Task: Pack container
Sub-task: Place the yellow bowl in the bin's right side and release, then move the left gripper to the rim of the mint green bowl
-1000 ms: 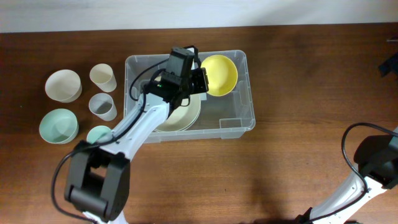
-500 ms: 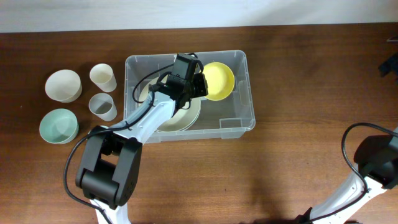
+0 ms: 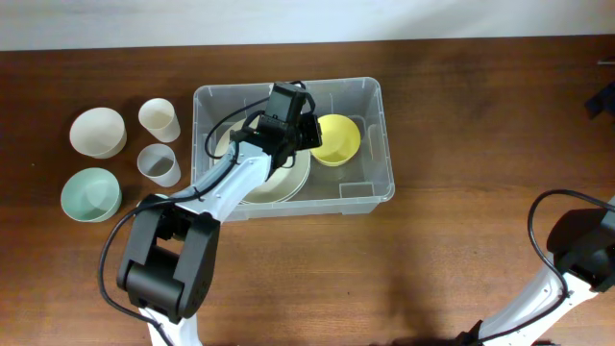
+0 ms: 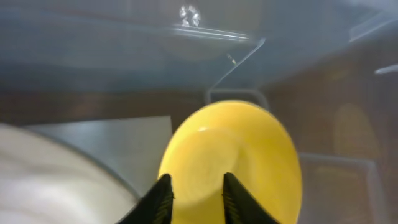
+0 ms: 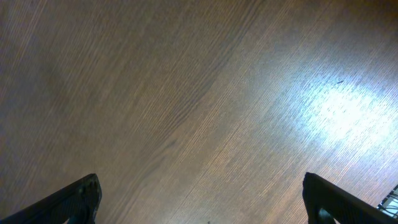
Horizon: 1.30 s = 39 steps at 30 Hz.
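Note:
The container (image 3: 370, 185) is a clear plastic bin at the table's middle. Inside it, on the left, lies a cream plate (image 3: 281, 179), partly hidden by my left arm. A yellow bowl (image 3: 338, 141) rests on the bin floor at the right, open side up. My left gripper (image 3: 309, 130) hovers inside the bin at the yellow bowl's left edge. In the left wrist view its fingers (image 4: 196, 186) stand apart above the yellow bowl (image 4: 242, 149), holding nothing. My right gripper (image 5: 199, 186) is wide open over bare wood, far from the bin.
Left of the bin stand a cream bowl (image 3: 97, 132), a cream cup (image 3: 159, 119), a grey cup (image 3: 159, 163), a green bowl (image 3: 90, 194) and a small green cup (image 3: 151, 207) partly under my left arm. My right arm (image 3: 581, 245) is at the lower right.
The yellow bowl went from tilted in my left gripper above the bin's right end to lying on the bin floor. The gripper has let it go. The right arm has not moved.

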### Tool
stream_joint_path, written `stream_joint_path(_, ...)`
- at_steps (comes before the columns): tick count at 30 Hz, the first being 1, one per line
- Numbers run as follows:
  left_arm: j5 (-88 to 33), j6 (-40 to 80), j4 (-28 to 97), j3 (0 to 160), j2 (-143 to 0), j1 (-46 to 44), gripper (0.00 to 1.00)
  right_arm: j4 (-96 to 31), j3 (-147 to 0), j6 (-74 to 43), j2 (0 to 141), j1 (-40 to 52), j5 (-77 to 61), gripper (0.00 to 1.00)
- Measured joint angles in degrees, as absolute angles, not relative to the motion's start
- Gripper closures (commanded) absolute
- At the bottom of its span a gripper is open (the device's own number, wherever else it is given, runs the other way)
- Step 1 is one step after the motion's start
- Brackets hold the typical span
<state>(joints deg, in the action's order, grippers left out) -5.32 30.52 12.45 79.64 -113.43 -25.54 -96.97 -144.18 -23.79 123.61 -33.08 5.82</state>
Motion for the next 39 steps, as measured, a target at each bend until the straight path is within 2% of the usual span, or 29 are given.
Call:
stream_joint_path(2,-5.3,29.2,12.0,80.2,-113.4,-25.5,0.54,-97.0,-144.2,-23.8,123.6,-33.1,5.8,0.01)
stream_joint_path(4,-5.3,27.3,14.4,82.8,-113.4,-25.3,0.37,-97.0,-144.2,-23.8,123.6,-33.1,5.8,0.01)
stream_joint_path(8,-5.1,23.8,23.5,94.0,-113.4,-23.7,0.13,-97.0,-144.2,-23.8,123.6,-33.1,5.8,0.01)
stream_joint_path(9,-4.8,23.3,26.2,96.9,-113.2,-23.0,0.03,-97.0,-144.2,-23.8,123.6,-33.1,5.8,0.01)
stream_joint_path(10,-4.3,22.8,29.5,100.6,-112.6,-21.7,0.01,-97.0,-144.2,-23.8,123.6,-33.1,5.9,0.01)
stream_joint_path(15,-0.5,22.7,44.6,110.5,-107.7,-12.5,0.01,-97.0,-144.2,-23.8,123.6,-33.1,6.0,0.01)
stream_joint_path(22,3.2,30.8,67.9,112.7,-101.2,12.5,0.01,-96.9,-144.2,-23.8,123.6,-33.1,6.0,0.01)
stream_joint_path(25,3.9,33.1,73.4,111.8,-101.3,19.9,0.01,-96.9,-144.2,-23.8,123.6,-33.1,6.0,0.01)
stream_joint_path(32,3.9,37.2,74.0,103.8,-101.3,31.1,0.01,-97.0,-144.2,-23.8,123.6,-33.1,6.0,0.01)
stream_joint_path(39,1.5,39.4,63.5,89.3,-101.3,37.2,0.01,-97.0,-144.2,-23.8,123.6,-33.1,6.0,0.01)
